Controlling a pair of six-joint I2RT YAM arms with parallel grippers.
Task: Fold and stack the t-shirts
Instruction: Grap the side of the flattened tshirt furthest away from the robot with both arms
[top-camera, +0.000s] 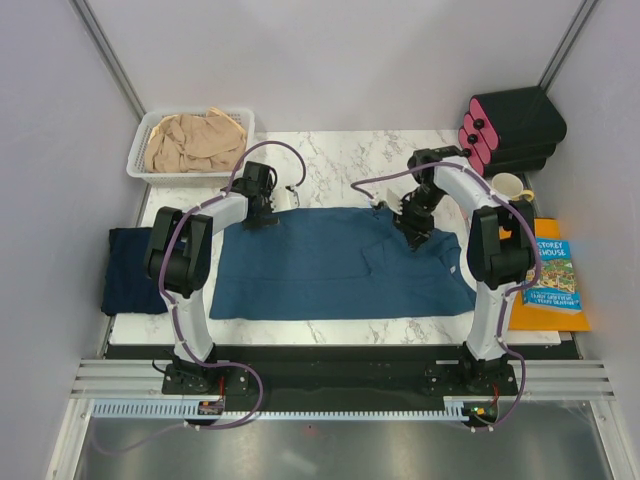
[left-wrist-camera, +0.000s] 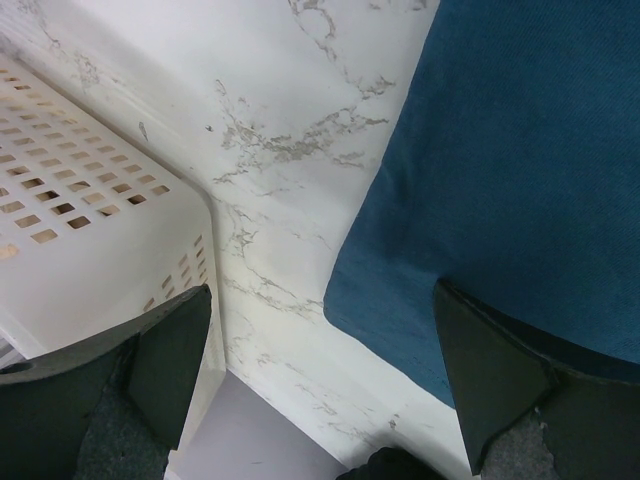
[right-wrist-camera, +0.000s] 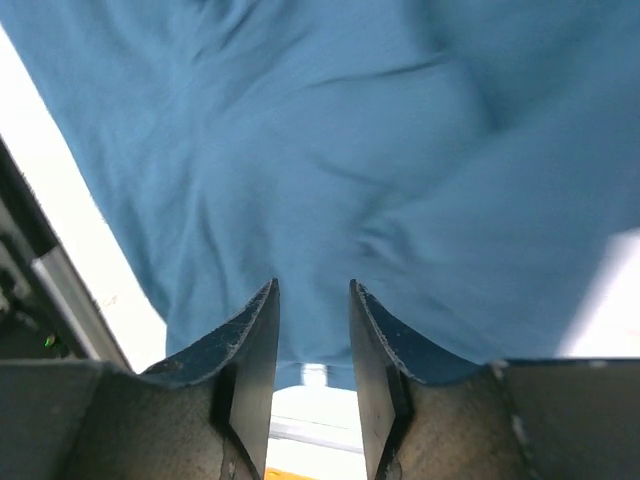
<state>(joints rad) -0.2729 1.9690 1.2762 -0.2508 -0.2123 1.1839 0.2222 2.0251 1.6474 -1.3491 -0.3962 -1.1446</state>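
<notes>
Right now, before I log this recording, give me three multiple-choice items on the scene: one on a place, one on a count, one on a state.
1. Where is the beige shirt?
A. in the white basket
B. on the floor
C. held in the air

2. How many shirts show?
A. one
B. three
C. five

3. The left tool is:
A. shut on cloth
B. wide open, holding nothing
C. shut on the basket

Key:
1 A, it lies bunched inside the basket.
2 B, there is a blue shirt, a navy shirt and the beige one.
3 B, its fingers stand far apart with nothing between them.
</notes>
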